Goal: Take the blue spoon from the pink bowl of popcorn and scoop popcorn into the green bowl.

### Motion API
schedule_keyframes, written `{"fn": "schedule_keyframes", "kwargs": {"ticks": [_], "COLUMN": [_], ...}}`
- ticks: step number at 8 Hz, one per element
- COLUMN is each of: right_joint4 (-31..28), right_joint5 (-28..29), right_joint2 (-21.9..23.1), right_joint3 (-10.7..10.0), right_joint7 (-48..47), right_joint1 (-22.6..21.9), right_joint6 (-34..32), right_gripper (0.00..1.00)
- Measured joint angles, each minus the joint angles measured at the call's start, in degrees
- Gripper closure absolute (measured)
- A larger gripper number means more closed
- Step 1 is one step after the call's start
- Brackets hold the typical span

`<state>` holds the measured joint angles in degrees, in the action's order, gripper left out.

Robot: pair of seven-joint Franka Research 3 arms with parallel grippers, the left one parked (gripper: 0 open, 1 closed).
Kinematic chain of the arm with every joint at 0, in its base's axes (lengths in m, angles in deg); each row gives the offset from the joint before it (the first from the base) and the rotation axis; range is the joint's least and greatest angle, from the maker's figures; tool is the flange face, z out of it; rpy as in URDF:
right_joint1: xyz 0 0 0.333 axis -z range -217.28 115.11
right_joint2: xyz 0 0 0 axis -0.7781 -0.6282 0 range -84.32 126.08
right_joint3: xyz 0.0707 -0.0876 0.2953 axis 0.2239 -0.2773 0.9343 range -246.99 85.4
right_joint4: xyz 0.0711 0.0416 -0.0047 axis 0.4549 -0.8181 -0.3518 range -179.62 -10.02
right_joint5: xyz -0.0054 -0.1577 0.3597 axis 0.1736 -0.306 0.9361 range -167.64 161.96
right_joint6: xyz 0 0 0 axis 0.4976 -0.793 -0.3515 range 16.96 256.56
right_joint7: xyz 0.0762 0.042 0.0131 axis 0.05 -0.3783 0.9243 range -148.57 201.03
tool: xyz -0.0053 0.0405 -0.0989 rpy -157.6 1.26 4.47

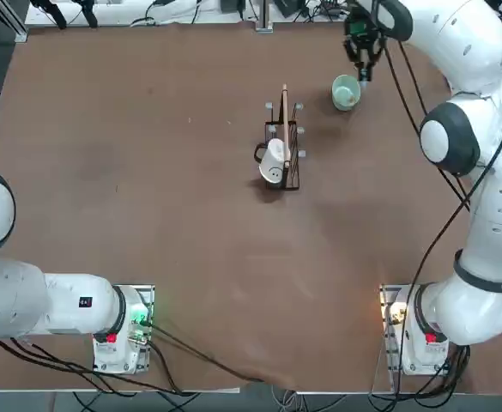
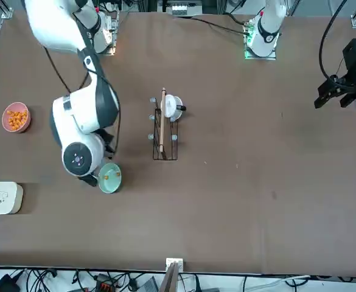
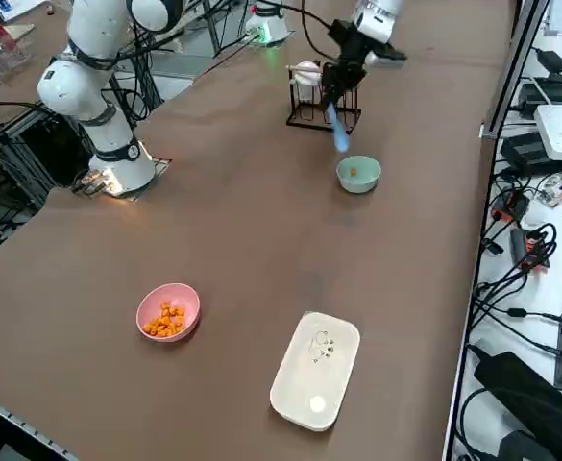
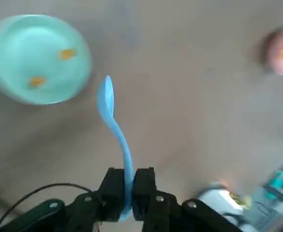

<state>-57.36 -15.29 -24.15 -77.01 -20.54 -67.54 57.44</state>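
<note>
The right hand (image 4: 128,186) is clamped on the small light-blue plastic spoon (image 4: 113,121). It hangs beside the round mint-green bowl (image 4: 37,58), which holds two orange popcorn pieces (image 4: 67,53).

4 cameras on 1 brown table (image 1: 148,172): 3 fixed and far, 1 close on the working wrist.

The top view looks straight down from high overhead, arm bases at 6 o'clock, green bowl (image 1: 346,93) toward 1 o'clock. The front view faces the robot from across the table, so the same green bowl (image 2: 109,177) sits toward 8 o'clock and the pink bowl (image 2: 16,117) at 9. The right side view looks down diagonally from a raised spot, sharing both bowls and the wire rack (image 3: 321,108). The wrist view sits just behind the right gripper (image 4: 127,191), near the table, sharing the green bowl with all 3.
</note>
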Motion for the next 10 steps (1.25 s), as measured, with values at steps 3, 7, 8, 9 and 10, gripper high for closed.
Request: {"fn": "schedule_keyframes", "kwargs": {"ticks": [3,7,8,9,10], "right_joint4": [-7.7,-21.2,-27.0,-33.3,-38.4], "right_joint5": [-19.1,-30.8,-33.0,-34.3,-34.8], "right_joint2": [-0.8,0.1,3.0,6.3,9.2], "right_joint3": [-0.9,-1.7,-1.7,-1.8,-1.8], "right_joint7": [5.8,5.9,6.0,5.6,4.7], "right_joint1": [3.6,13.9,17.6,20.5,23.0], "right_joint6": [-7.5,-0.6,4.3,7.3,9.6], "right_gripper": [0.87,0.89,0.89,0.89,0.89]}}
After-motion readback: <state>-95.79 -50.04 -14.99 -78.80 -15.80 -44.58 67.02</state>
